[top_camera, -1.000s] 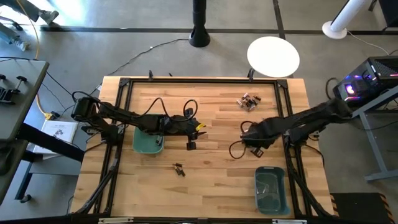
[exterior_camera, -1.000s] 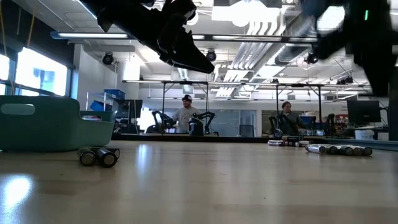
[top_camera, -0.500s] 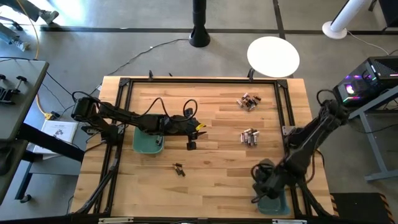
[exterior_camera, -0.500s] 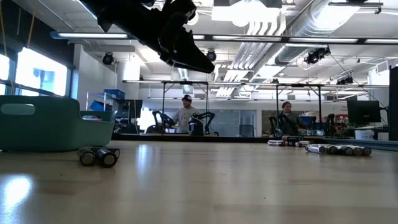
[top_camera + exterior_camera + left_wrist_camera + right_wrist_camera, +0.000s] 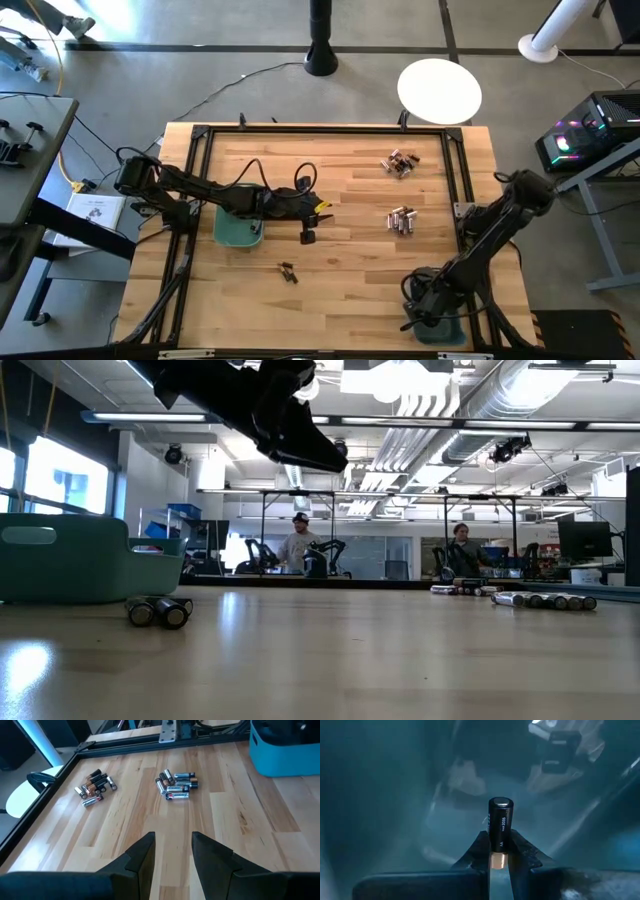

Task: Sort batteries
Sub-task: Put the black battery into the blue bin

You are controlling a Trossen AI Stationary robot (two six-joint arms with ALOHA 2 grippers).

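Teal bin [image 5: 440, 325] walls surround the right end effector [image 5: 499, 854], clamped on a dark copper-ended battery [image 5: 499, 831], while the left end effector [image 5: 172, 851] hangs half-open, empty, above the bench [image 5: 340, 270].

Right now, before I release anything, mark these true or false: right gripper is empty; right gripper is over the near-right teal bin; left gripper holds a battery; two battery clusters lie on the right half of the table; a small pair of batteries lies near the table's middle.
1. Right gripper is empty: false. It is shut on a dark, copper-ended battery.
2. Right gripper is over the near-right teal bin: true.
3. Left gripper holds a battery: false. Its fingers stand apart with nothing between.
4. Two battery clusters lie on the right half: true.
5. A small pair of batteries lies near the middle: true.
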